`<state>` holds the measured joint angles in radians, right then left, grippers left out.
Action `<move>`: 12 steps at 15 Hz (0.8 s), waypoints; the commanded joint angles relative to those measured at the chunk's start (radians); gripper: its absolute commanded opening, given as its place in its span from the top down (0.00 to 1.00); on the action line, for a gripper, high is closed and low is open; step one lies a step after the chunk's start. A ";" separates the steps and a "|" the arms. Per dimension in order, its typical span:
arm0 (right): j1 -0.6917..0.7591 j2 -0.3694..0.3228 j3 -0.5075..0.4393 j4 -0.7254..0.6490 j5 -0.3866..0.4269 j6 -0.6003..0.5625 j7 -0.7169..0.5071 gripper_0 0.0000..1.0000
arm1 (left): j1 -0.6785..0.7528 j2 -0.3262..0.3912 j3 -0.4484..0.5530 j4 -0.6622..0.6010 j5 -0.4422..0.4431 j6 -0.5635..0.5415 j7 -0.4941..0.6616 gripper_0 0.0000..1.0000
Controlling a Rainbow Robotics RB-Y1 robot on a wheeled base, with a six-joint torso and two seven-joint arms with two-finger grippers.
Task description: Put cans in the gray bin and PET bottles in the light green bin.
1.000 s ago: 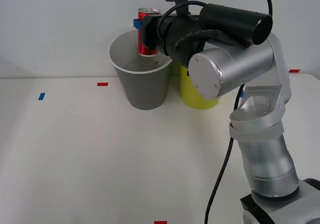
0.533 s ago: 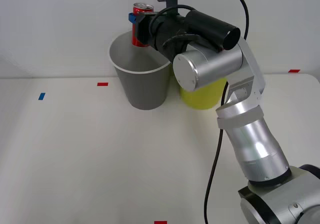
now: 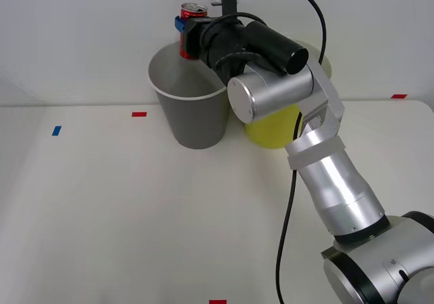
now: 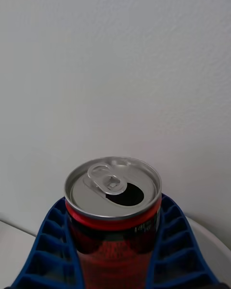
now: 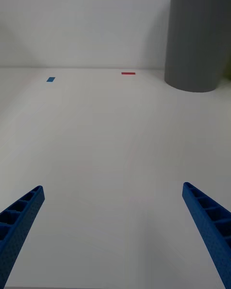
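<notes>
A small red can (image 3: 190, 31) with a silver top and pull tab (image 4: 113, 188) is held upright in my right gripper (image 3: 185, 32), which is shut on it over the gray bin's opening, near its far side. The blue ribbed fingers (image 4: 48, 241) hug both sides of the can. Behind my right arm stands the light green bin (image 3: 274, 124), mostly hidden. My left gripper (image 5: 113, 236) hangs open over the bare table, with the gray bin (image 5: 197, 38) ahead of it. No PET bottles are in view.
The white table (image 3: 135, 216) carries small tape marks: red (image 3: 139, 114), blue (image 3: 56, 130), red at the front edge (image 3: 217, 302) and red at the right (image 3: 399, 96). A white wall rises close behind the bins.
My right arm has swung left and stretched out, carrying the can back across the gray bin's opening toward its far side. The bins stayed put.
</notes>
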<state>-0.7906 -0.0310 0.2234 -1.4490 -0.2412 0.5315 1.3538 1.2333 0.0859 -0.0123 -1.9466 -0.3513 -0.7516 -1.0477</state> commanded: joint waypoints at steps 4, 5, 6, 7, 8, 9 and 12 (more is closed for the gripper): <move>0.014 0.011 0.004 -0.011 -0.007 -0.001 0.010 0.00 | 0.000 0.000 0.000 0.000 0.000 0.000 0.000 0.00; 0.044 0.014 0.011 -0.044 -0.007 -0.001 0.015 0.00 | 0.000 0.000 0.000 0.000 0.000 0.000 0.000 0.00; 0.074 -0.001 0.033 -0.082 -0.007 -0.001 0.016 0.00 | 0.000 0.000 0.000 0.000 0.000 0.000 0.000 0.00; 0.108 -0.023 0.057 -0.129 -0.007 -0.001 0.016 0.00 | 0.000 0.000 0.000 0.000 0.000 0.000 0.000 0.00; 0.148 -0.041 0.077 -0.182 -0.009 -0.002 0.011 0.00 | 0.000 0.000 0.000 0.000 0.000 0.000 0.000 0.00; 0.205 -0.055 0.088 -0.249 -0.009 -0.002 0.011 0.00 | 0.000 0.000 0.000 0.000 0.000 0.000 0.000 0.00; 0.326 -0.109 0.114 -0.418 -0.010 -0.001 0.008 0.00 | 0.000 0.000 0.000 0.000 0.000 0.000 0.000 0.00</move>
<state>-0.5191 -0.1050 0.3189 -1.8068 -0.2505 0.5294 1.3631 1.2333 0.0859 -0.0123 -1.9466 -0.3513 -0.7517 -1.0477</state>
